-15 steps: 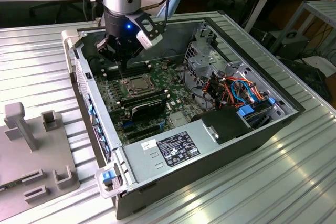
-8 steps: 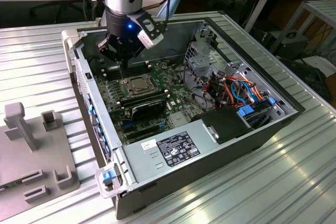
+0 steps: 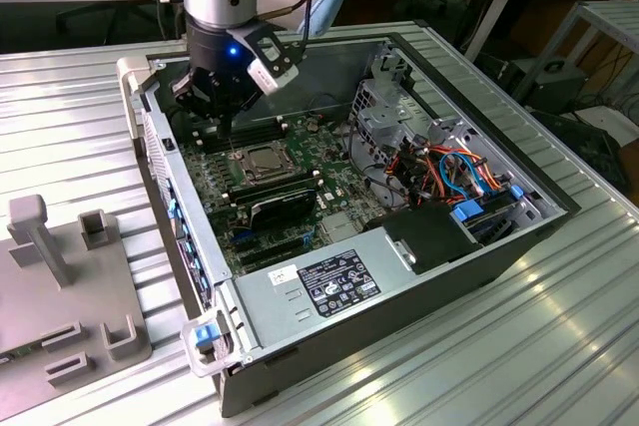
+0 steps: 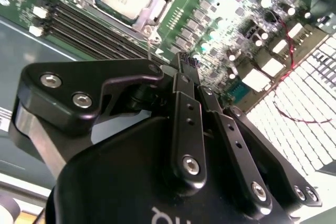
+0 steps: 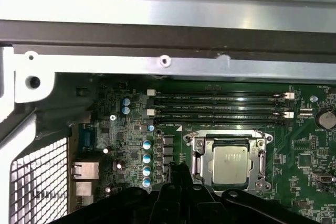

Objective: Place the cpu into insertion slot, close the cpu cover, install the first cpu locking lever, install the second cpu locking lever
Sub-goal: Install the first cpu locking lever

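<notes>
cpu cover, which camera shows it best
The first wrist view: the whole cpu cover faces the camera, lying flat around the cpu. The second wrist view catches just part of the cover; the exterior view shows it far off, at a slant.

The cpu (image 5: 229, 161) lay framed by the flat-lying cpu cover (image 5: 261, 156). Beside the cpu stood a column of blue capacitors (image 5: 147, 163), and the gripper (image 5: 181, 170), its fingertips together, was between them and the cpu.
</notes>
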Robot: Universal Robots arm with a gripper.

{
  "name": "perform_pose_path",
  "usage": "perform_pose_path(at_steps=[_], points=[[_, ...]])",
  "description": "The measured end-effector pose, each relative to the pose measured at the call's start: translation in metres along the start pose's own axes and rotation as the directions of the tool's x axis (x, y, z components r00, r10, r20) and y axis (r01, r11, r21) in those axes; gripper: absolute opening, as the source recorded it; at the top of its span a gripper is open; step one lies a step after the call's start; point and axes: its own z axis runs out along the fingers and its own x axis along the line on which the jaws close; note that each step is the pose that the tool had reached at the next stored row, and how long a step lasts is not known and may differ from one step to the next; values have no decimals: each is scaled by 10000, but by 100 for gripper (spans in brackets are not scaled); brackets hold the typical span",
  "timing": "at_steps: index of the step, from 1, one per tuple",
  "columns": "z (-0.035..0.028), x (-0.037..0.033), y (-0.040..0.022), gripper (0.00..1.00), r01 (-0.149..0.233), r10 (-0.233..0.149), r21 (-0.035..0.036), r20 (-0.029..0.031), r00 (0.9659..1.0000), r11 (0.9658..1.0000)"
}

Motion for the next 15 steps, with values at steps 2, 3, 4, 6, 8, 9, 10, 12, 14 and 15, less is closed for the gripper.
perform_pose_path(at_steps=[2, 3, 4, 6, 8, 9, 10, 12, 14, 15], points=[[2, 5, 44, 11, 2, -2, 2, -1, 10000, 10000], [4, 4, 77, 11, 2, -2, 0, 0, 10000, 10000], [5, 5, 97, 11, 1, -1, 1, 0, 10000, 10000], [7, 6, 136, 11, 0, 0, 1, -1, 10000, 10000], [13, 2, 168, 11, 1, -1, 0, 0, 10000, 10000], [15, -8, 174, 11, 3, -3, 0, 0, 10000, 10000], [17, -16, 177, 11, 2, -2, 0, 0, 10000, 10000], [19, -39, 183, 11, 2, -2, 0, 0, 10000, 10000], [22, -68, 186, 11, 1, -1, 1, 0, 10000, 10000], [24, -93, 188, 11, 0, 0, 1, -1, 10000, 10000]])
